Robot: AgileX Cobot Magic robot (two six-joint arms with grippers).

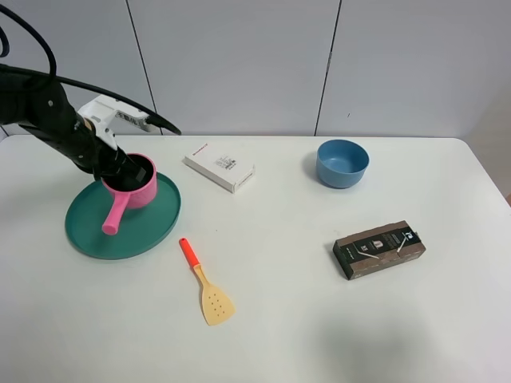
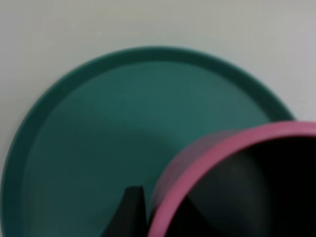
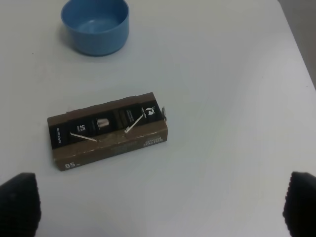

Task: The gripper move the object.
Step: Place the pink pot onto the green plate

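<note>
Exterior high shows you the left gripper (image 1: 133, 171) pinching the pink saucepan (image 1: 144, 194) rim over the green plate (image 1: 152, 233), at the table (image 1: 319, 319)'s nine o'clock; grasp done, move unfinished.

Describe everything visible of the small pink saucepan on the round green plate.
The small pink saucepan looks like matte plastic, with a dark inside and a straight pink handle pointing toward the table's near edge. It stands upright over the back of the round green plate, at the table's left. The black left gripper is shut on its rim.
</note>
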